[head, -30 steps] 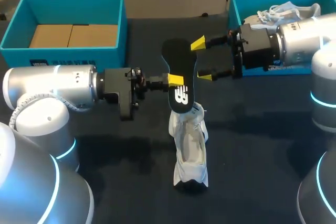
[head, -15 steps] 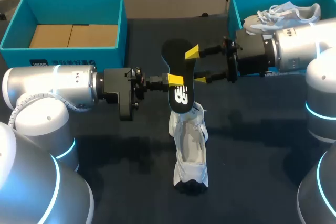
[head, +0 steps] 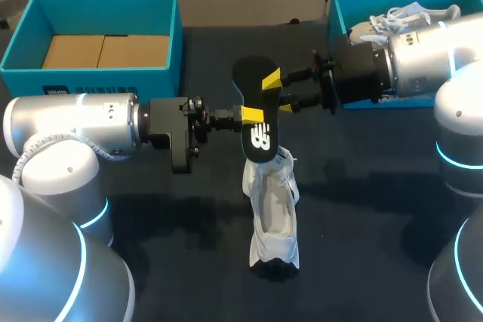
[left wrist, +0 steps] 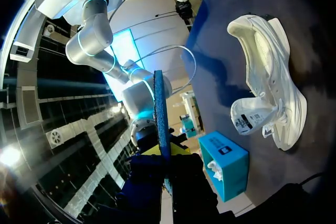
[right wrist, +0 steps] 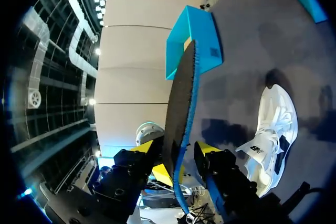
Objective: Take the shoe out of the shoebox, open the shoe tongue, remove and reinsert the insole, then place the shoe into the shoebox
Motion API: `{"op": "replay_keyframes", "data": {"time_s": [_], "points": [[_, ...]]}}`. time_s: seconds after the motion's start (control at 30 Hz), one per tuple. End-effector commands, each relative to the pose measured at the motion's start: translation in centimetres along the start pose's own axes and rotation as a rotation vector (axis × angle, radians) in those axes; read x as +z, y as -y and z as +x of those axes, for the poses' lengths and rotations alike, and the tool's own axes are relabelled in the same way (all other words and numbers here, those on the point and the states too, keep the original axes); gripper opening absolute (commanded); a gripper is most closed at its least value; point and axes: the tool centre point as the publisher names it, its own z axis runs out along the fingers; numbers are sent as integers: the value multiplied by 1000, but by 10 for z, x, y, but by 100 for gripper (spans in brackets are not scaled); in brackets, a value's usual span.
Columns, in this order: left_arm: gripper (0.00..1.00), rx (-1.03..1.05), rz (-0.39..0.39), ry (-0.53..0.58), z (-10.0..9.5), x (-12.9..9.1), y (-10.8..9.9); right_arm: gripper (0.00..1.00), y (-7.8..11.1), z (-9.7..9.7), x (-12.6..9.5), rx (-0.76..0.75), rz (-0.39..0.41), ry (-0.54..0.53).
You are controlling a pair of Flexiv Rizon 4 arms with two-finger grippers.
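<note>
A black insole (head: pixel 256 111) hangs in the air above the white shoe (head: pixel 273 213), which lies on the dark table. My left gripper (head: pixel 251 115) is shut on the insole's middle; the left wrist view has the insole (left wrist: pixel 160 108) edge-on in that gripper (left wrist: pixel 163 153), with the shoe (left wrist: pixel 268 87) beyond. My right gripper (head: pixel 278 94) straddles the insole's upper part. In its wrist view the insole (right wrist: pixel 181 103) stands edge-on between the two fingers of the gripper (right wrist: pixel 176 150), with small gaps on both sides, so it is open. The shoe (right wrist: pixel 273 129) lies below.
An open blue shoebox (head: pixel 102 72) with a cardboard floor stands at the back left. A second blue shoebox (head: pixel 332 13) at the back right holds another white shoe (head: pixel 400 19), partly hidden by my right arm.
My right gripper has come in from the right to the insole's upper part, and its fingers have narrowed around it. The left arm, insole and shoe have not moved.
</note>
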Motion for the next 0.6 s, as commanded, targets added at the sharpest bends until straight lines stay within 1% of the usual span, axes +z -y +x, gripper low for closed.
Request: {"op": "replay_keyframes", "data": {"time_s": [0.03,0.13,0.43,0.47,0.6], "points": [[0,2,-3,1,1,2,0,44,-3,3,2,-1,5,17],[0,2,-3,1,1,2,0,40,-3,3,2,-2,0,14],[0,2,-3,1,1,2,0,37,-4,1,3,-2,7,-1],[0,2,-3,1,1,2,0,33,-5,2,4,-4,16,-4],[0,2,-3,1,1,2,0,31,-4,5,4,-11,18,-1]]}}
